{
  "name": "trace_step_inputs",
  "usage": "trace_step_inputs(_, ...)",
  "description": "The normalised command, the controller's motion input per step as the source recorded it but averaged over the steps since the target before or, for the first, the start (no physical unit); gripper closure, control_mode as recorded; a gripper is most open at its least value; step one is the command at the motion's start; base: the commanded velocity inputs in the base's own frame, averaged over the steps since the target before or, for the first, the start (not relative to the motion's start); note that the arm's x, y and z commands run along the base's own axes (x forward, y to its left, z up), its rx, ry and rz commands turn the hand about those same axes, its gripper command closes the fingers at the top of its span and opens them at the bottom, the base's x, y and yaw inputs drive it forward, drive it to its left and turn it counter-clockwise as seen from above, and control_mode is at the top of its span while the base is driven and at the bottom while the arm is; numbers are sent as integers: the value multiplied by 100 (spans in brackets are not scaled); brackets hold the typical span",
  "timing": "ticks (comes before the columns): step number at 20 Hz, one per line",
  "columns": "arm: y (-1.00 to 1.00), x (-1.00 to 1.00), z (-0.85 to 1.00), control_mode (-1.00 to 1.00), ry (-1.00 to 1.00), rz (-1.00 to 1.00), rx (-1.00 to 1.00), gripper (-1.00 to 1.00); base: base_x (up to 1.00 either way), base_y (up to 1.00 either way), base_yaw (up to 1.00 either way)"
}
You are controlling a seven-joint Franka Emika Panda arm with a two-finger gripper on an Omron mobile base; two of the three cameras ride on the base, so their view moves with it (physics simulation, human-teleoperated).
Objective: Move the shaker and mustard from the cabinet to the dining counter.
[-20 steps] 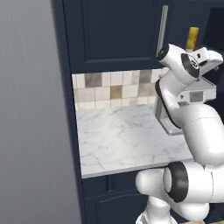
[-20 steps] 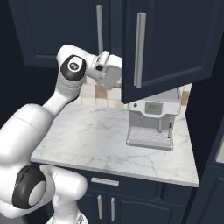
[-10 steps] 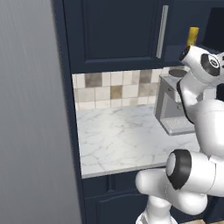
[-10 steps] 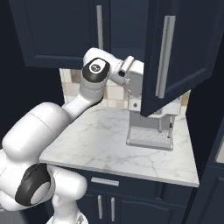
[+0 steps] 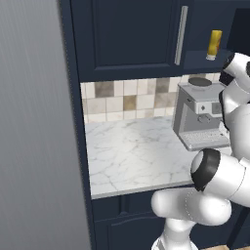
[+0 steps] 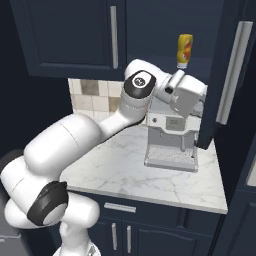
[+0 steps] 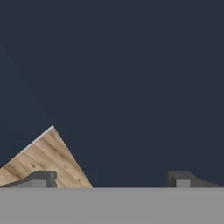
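The mustard (image 6: 185, 48), a yellow bottle, stands on the shelf inside the navy upper cabinet (image 6: 65, 35), above the coffee machine. It also shows as the mustard (image 5: 214, 43) at the top right of the left base view. The cabinet's right door (image 6: 227, 70) is swung wide open, its long silver handle (image 6: 234, 70) facing out. My white hand (image 6: 189, 95) hangs below the shelf, close to that door's inner face. In the hand view my gripper (image 7: 111, 179) is open with nothing between its tips, facing a flat navy surface. The shaker and the dining counter are out of view.
A silver coffee machine (image 5: 200, 114) stands on the short marble worktop (image 5: 132, 156) under the cabinet, against a tiled backsplash (image 5: 122, 97). The closed left cabinet door (image 5: 127, 34) has a bar handle (image 5: 181, 34). A tall grey panel (image 5: 34, 122) stands at the left. Wood floor (image 7: 43, 153) lies below.
The right cabinet door has swung from about half open to wide open, and the mustard has come into sight. My hand has moved right with the door's edge. The jaws stayed open.
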Motion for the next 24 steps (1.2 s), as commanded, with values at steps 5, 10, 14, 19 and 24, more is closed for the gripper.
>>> trace_step_inputs(5, -26, -10, -1, -100, -18, 3, 3, -100, 0, 0, 0)
trace_step_inputs(10, -6, -29, 0, -100, -36, 9, 16, -100, 0, 0, 0)
trace_step_inputs(14, -20, -8, -13, -100, -19, 7, 11, -100, 0, 0, 0)
trace_step_inputs(19, 0, -9, -19, -100, -19, 10, 0, -100, 0, 0, 0)
trace_step_inputs(24, 27, -17, -19, -100, -23, 13, 0, -100, 0, 0, 0)
